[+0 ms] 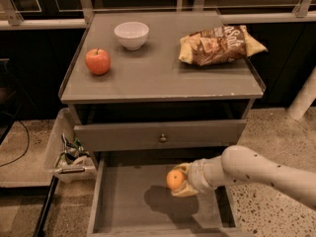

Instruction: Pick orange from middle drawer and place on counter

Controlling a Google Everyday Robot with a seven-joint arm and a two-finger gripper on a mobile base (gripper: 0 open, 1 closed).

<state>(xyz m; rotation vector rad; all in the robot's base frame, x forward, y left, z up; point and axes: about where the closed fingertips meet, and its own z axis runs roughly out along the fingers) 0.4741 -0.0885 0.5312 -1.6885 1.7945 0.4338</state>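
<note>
The orange (175, 178) is inside the middle drawer (123, 194), right of centre. Its shadow on the bare floor suggests it is lifted clear.

Hazards:
- The closed drawer front (207, 131) sits just above the fruit. A lift that drifts back towards the cabinet would likely strike it and dislodge the orange.
- The smooth round skin may slip from a two-finger hold under a sudden move.
- On the counter (163, 78), the orange may roll. The open area between the red apple (98, 61) and the chip bag (219, 44) looks safest.

Position: the end effector (179, 180), reaching in from the right, is closed around the orange, which sits between its fingers.
</note>
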